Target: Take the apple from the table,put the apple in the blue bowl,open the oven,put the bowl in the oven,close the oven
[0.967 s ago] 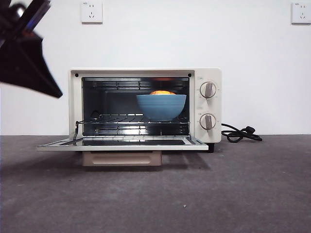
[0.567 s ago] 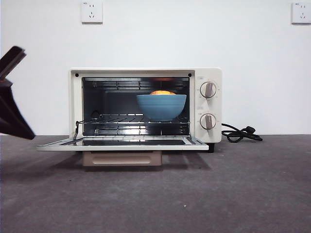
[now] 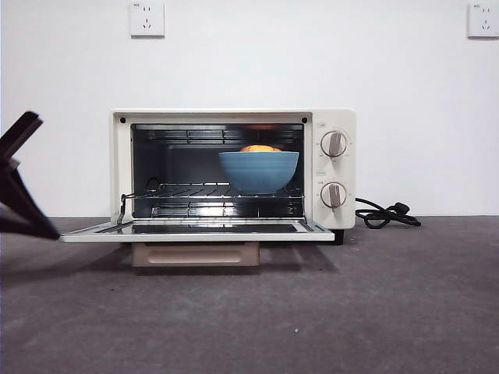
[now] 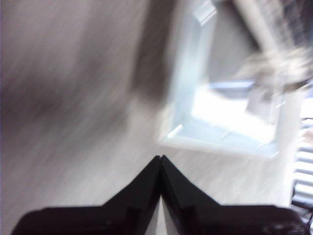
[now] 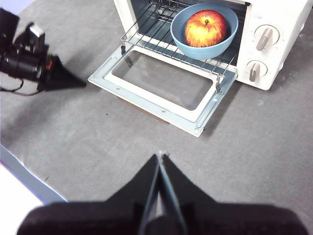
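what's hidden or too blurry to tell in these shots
- Apple: front view shows only its top; the blue bowl hides the rest.
- Left wrist view: motion blur smears the oven door; detail is lost.
- Left claw: cut off by the front view's edge.
- Knob markings: too small to read.

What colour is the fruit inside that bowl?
The apple is red with yellow-orange patches, clearest in the right wrist view.

I am seeing a white wall socket (image 3: pixel 147 19) sitting at the upper left of the front view, and a second socket (image 3: pixel 483 20) sitting at the upper right, both on the white wall (image 3: pixel 312 54).
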You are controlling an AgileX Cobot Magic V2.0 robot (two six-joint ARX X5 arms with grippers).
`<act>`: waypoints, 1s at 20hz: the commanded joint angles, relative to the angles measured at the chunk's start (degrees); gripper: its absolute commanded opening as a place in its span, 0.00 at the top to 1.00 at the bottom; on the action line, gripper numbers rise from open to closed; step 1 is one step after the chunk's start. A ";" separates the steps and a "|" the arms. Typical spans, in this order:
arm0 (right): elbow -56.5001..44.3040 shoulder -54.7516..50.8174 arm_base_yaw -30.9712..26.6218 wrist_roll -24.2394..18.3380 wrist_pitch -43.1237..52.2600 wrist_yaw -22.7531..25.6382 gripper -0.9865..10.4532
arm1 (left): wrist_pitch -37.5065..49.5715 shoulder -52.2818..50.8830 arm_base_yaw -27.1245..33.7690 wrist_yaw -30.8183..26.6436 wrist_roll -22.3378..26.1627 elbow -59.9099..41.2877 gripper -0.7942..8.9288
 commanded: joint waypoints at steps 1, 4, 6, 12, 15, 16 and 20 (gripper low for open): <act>-0.42 -0.11 0.02 0.50 0.15 -0.20 0.92 | 0.81 0.37 0.13 0.39 -2.67 -0.37 0.93; -0.42 -0.11 0.02 0.50 0.15 -0.20 0.92 | 0.00 0.98 0.13 0.37 -2.16 -0.37 0.93; -0.42 -0.11 0.02 0.50 0.15 -0.20 0.92 | -0.17 1.09 0.13 -0.11 -2.12 -0.37 0.93; -0.42 -0.11 0.02 0.50 0.20 -0.20 0.92 | 1.29 5.29 0.28 -0.11 -2.80 0.50 0.93; -0.42 -0.13 0.02 1.46 0.11 -0.20 0.92 | 2.93 8.11 0.28 1.20 -3.41 2.40 0.93; -0.42 -0.15 0.02 1.55 0.04 -0.20 0.92 | 3.89 8.24 0.28 1.25 -4.37 2.84 0.93; -0.42 -0.17 0.02 2.01 0.00 -0.20 0.92 | 3.89 8.26 0.28 3.06 -4.76 5.57 0.93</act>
